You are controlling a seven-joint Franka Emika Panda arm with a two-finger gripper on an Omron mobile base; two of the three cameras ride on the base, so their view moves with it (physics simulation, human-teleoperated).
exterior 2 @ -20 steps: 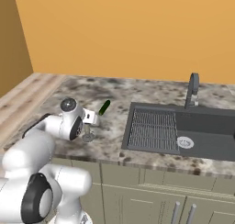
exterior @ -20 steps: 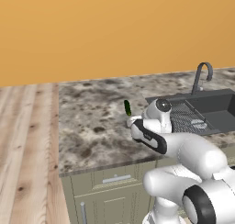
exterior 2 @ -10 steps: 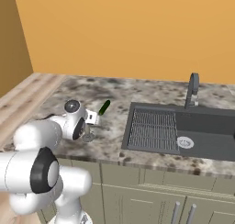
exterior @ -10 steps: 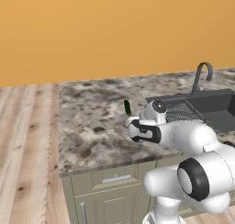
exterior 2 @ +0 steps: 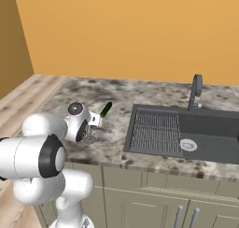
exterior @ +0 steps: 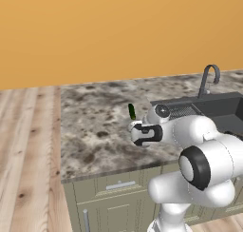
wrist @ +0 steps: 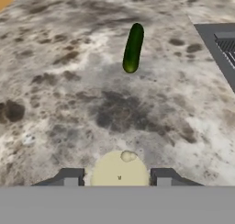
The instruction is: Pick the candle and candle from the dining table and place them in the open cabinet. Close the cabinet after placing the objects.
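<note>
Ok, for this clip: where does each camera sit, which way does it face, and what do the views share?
Left base view: behind-left of the arm, looking down across the stone island top; the white arm rises at lower right.
Right base view: behind-right, over the sink and faucet; the arm rises at lower left.
Hand view: looks along the gripper at the cream candle between its fingertips.
All three show the green cucumber.

Stone dining table (wrist: 55,81) bearing cucumber (wrist: 133,47) and cream candle (wrist: 120,169).
</note>
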